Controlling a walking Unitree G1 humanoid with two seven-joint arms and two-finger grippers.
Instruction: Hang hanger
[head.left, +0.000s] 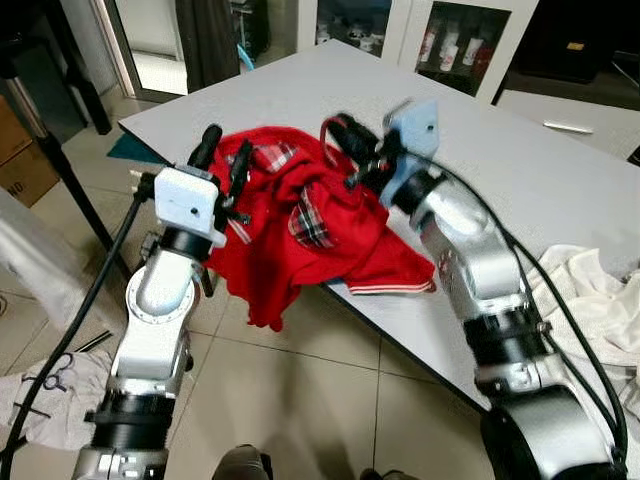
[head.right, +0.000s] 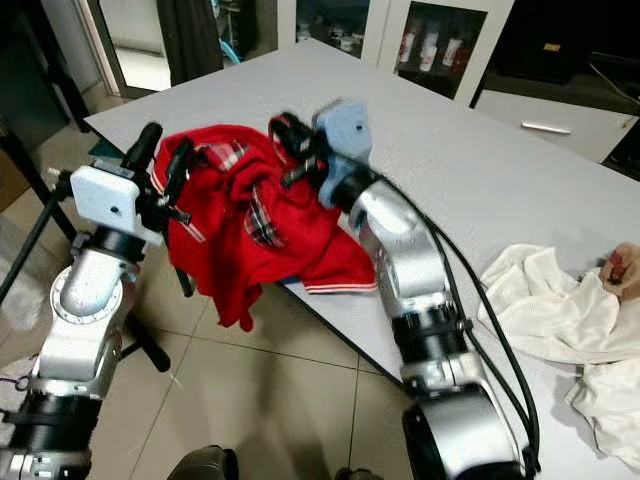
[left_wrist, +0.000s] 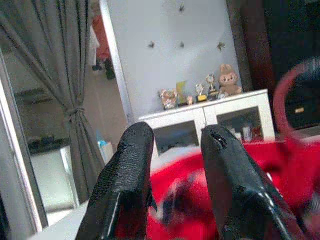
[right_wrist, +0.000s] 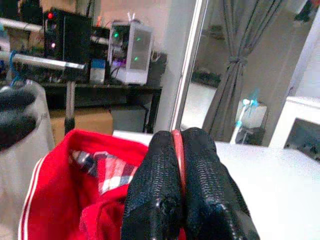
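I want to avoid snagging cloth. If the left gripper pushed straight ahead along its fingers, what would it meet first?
Probably nothing nearby: the left gripper stands open with red cloth bunched below and to the right of its fingers. Depth is unclear, but it should pass above the cloth.

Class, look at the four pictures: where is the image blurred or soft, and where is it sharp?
Left eye view: the right claw is smeared by motion blur, while the table is sharp. Left wrist view: the red shirt and a red ring at the edge are out of focus; the left claw is fairly crisp. Right wrist view: the background is soft, with bright window glare.
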